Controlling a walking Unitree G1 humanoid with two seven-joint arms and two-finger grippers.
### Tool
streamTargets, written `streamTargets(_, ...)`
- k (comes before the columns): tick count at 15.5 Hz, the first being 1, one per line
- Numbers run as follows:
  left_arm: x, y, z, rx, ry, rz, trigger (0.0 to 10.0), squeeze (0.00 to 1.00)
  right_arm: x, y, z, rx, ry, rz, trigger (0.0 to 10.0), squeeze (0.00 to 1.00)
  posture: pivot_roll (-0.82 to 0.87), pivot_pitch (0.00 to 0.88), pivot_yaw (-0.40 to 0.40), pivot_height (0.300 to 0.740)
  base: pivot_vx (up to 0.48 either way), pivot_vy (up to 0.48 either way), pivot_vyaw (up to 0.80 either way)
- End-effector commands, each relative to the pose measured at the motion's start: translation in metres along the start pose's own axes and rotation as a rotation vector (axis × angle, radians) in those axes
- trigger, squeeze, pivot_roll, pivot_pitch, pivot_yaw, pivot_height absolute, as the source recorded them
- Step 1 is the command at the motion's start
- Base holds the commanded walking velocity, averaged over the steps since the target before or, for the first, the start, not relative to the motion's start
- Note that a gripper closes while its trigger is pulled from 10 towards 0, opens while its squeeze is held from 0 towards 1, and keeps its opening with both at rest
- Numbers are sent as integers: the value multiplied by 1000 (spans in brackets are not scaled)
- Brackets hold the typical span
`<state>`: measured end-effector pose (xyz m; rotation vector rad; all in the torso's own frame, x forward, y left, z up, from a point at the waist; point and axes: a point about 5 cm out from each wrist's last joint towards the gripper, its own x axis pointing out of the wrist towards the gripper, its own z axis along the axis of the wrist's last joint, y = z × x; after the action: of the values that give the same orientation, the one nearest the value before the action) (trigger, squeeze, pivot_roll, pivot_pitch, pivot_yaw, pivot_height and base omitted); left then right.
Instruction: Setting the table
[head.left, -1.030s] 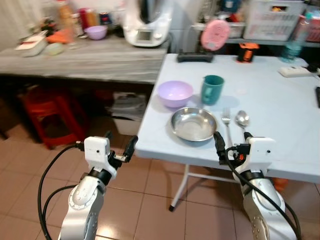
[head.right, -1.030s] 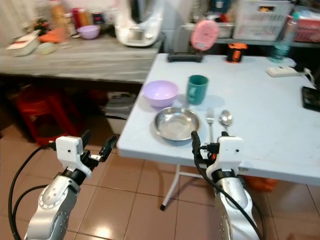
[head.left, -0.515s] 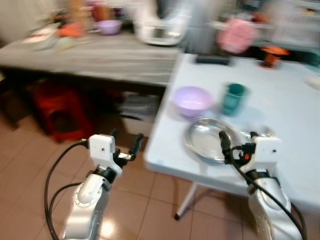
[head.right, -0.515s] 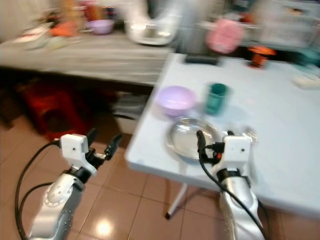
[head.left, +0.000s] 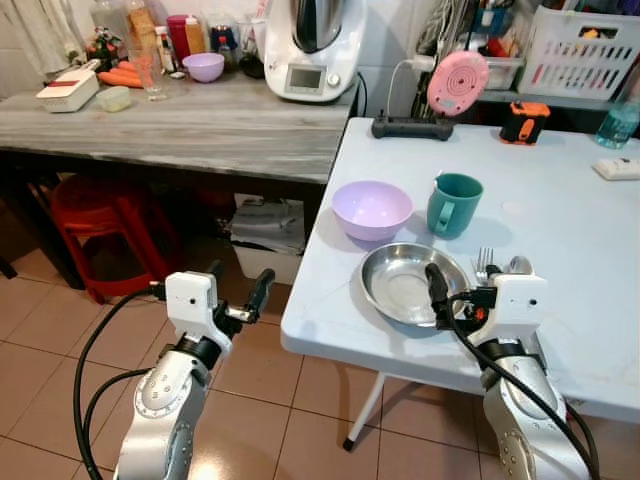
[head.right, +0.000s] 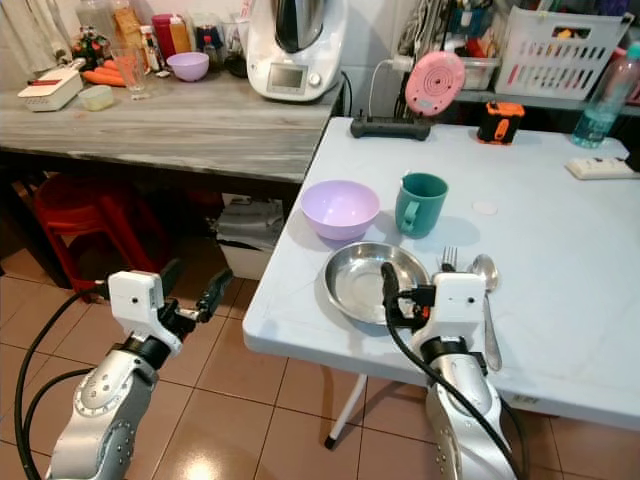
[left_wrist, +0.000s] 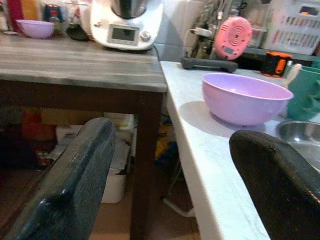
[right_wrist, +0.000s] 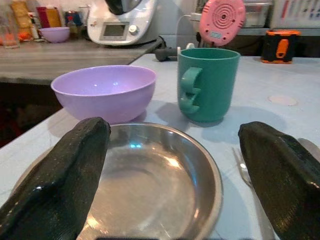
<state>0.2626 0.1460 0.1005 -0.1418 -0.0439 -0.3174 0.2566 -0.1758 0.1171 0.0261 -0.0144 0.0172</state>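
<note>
On the white table (head.left: 580, 215) a steel plate (head.left: 410, 285) lies near the front edge. Behind it stand a lilac bowl (head.left: 371, 208) and a teal mug (head.left: 453, 204). A fork (head.right: 447, 259) and a spoon (head.right: 484, 270) lie just right of the plate. My right gripper (head.left: 462, 290) is open and hovers low over the plate's near right rim; its wrist view shows the plate (right_wrist: 155, 185) between its fingers (right_wrist: 55, 175). My left gripper (head.left: 238, 283) is open and empty, over the floor left of the table's corner. Its wrist view shows the bowl (left_wrist: 245, 97).
A grey wooden counter (head.left: 200, 125) adjoins the table on the left, with a kitchen machine (head.left: 310, 45), a small purple bowl (head.left: 204, 66) and bottles. A red stool (head.left: 100, 225) stands under it. A power strip (head.left: 412, 128), an orange tape measure (head.left: 525, 121) and a white basket (head.left: 590, 50) sit at the back.
The camera swung and blurred, then settled a little closer to the table. The tableware has not moved. Both grippers stay open but have shifted a little.
</note>
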Motion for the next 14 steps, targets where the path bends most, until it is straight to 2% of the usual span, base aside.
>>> streamTargets(1,-2,-7,-6,-27,31,-59,10000,0,0,-7,-3,-19,31,-35,10000,0,-59,19,32,740,0,0,0)
streamTargets(5,-12,-16,-9,-59,47,-238,10000,0,-3,-27,-13,3,105,-146,10000,0,-59,22,30,740,0,0,0)
streamTargets(6,-13,-18,-10,-60,61,-295,10000,0,-3,-28,-14,6,113,-146,10000,0,-59,22,30,740,0,0,0)
streamTargets(9,-14,-18,-11,-39,76,-377,10000,0,1,-27,-12,15,129,-128,10000,0,-59,22,30,740,0,0,0)
streamTargets(14,-13,-14,-11,-11,77,-392,10000,0,9,-23,-16,39,174,-82,10000,0,-56,17,29,740,0,0,0)
